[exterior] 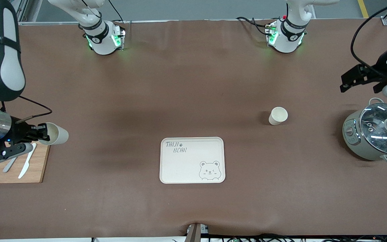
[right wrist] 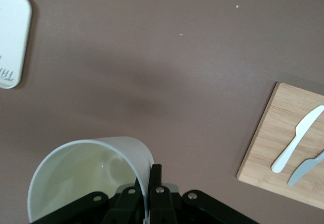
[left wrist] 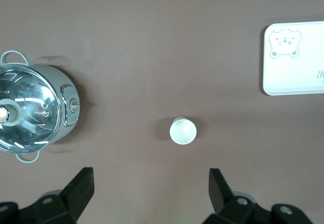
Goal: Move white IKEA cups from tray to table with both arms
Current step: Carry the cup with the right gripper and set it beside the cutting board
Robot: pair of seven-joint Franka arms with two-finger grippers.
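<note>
One cup is down, and we hold the last one up in the air.

Near the front camera sits the tray (exterior: 180,168), and it has no cups on it now. A bit farther from that camera, toward the left arm's end of the table (exterior: 193,84), one white cup (exterior: 277,115) stands upright on the brown sheet. The left gripper (exterior: 359,80) hangs over the table near the pot (exterior: 376,134), with its fingers spread wide and nothing in them; this arm waits. At the right arm's end, the right gripper (exterior: 40,132) pinches the rim of the other white cup (exterior: 56,134), and that cup hangs about upright just beside the wooden board (exterior: 29,168). We think the next job is to put it down well: lower it slowly onto bare brown table, not onto the board or its knives (exterior: 25,164), and only then let go.
</note>
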